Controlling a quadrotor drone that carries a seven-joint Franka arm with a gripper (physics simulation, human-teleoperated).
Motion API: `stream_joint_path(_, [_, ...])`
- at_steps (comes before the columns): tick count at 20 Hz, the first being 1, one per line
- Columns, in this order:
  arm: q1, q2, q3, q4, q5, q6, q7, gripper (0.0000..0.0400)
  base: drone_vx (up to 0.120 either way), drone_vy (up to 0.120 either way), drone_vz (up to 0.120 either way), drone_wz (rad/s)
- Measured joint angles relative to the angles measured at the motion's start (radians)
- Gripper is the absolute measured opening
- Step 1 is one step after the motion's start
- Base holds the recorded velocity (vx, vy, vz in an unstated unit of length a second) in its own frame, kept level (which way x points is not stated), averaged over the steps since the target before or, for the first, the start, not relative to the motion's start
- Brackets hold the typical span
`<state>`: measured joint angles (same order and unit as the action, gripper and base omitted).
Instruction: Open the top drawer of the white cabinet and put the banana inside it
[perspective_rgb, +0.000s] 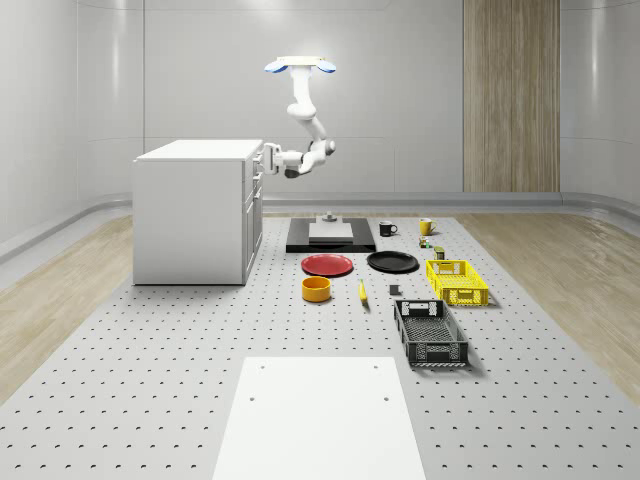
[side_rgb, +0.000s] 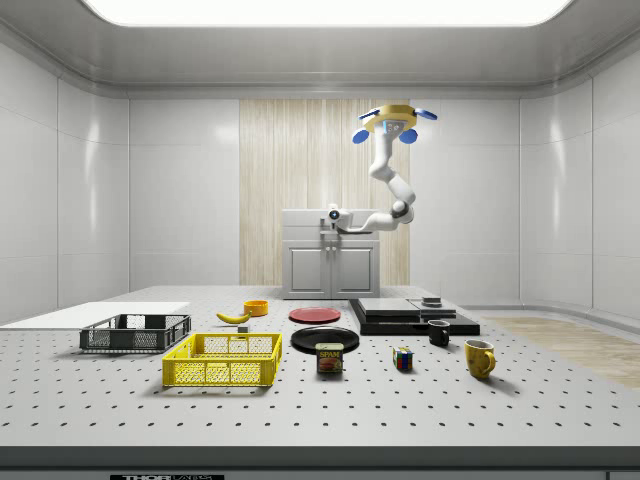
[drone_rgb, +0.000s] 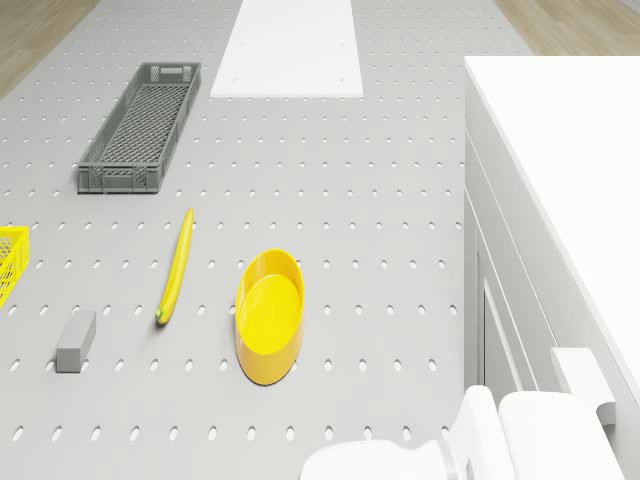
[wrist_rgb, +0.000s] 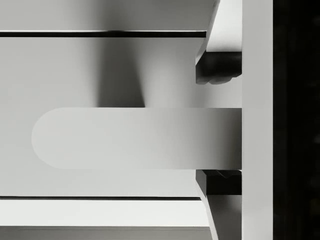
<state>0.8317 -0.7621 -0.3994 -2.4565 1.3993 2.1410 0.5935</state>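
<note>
The white cabinet stands at the whole-scene view's left with its top drawer flush and closed. I hover as the drone high in front of it, arm reaching down to the drawer front. My gripper is open and straddles the drawer's flat handle. One fingertip stands clear of the handle; the other sits at its edge. The banana lies on the perforated table, beside the yellow bowl in the drone view, where the banana is well away from the gripper.
A red plate, black plate, yellow crate and dark grey crate lie to the whole-scene view's right of the cabinet. A black platform sits under the drone. A white slab lies near the front.
</note>
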Motion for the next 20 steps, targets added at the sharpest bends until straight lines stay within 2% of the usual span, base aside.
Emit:
stream_joint_path(2, [-0.008, 0.004, 0.006, 0.001, 0.005, -0.005, -0.001, 0.0157, 0.0, 0.0, 0.0, 0.0])
stream_joint_path(4, [-0.014, -0.011, 0.016, 0.018, -0.056, -0.005, 0.124, 0.025, 0.0, 0.0, 0.0, 0.0])
stream_joint_path(8, [-0.013, -0.005, 0.011, 0.01, -0.04, -0.005, 0.062, 0.0189, 0.0, 0.0, 0.0, 0.0])
stream_joint_path(13, [-0.04, -0.018, -0.006, -0.004, -0.049, -0.039, 0.039, 0.0158, 0.0, 0.0, 0.0, 0.0])
stream_joint_path(14, [-0.046, -0.015, -0.017, -0.015, -0.042, -0.049, -0.014, 0.0149, 0.0, 0.0, 0.0, 0.0])
stream_joint_path(18, [-0.082, -0.035, -0.035, -0.022, -0.064, -0.093, 0.005, 0.0122, 0.0, 0.0, 0.0, 0.0])
stream_joint_path(20, [-0.098, -0.046, -0.047, -0.023, -0.084, -0.115, 0.023, 0.0124, 0.0, 0.0, 0.0, 0.0])
